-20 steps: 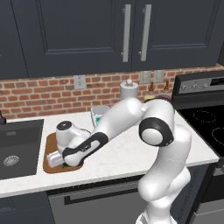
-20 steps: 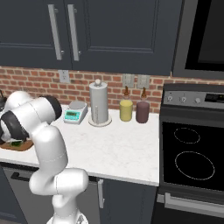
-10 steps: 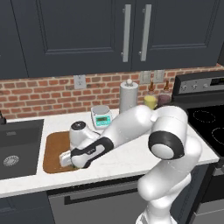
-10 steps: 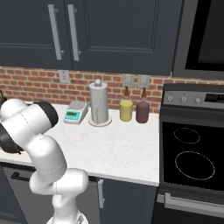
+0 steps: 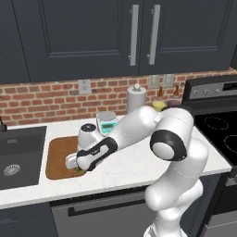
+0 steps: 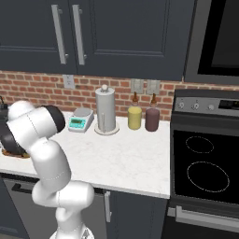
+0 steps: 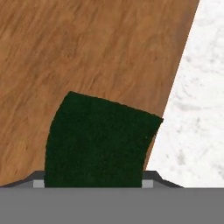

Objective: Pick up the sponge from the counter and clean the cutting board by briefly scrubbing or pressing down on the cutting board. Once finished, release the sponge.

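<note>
1. My pincer [image 5: 77, 167] is clamped on the sponge [image 7: 98, 142]. In the hand view its dark green face sits between my two finger tips, which is why it hangs straight out in front of the camera and not flat on the counter [image 5: 139, 162].

2. The sponge is over the cutting board [image 7: 96, 52], close to the board's edge. In the hand view the brown wood lies behind most of the green block, and the white marbled counter begins just beside the sponge's right-hand corner. I judge that it is pressed against the wood, or very nearly, but I cannot tell contact for certain from this angle.

3. In the left base view my arm is stretched low and to the left, with the hand down at the near right corner of the board. That low reach is what lets me bear down on the wood.

4. The board lies flat on the counter between the dark sink [image 5: 18, 152] and the teal kitchen scale [image 5: 107, 121]. Being so near the board's edge, a stroke toward the counter would carry the sponge off the wood, so I would scrub inward.

5. I take this as the scrubbing step; letting go of the sponge is not yet done.
</note>
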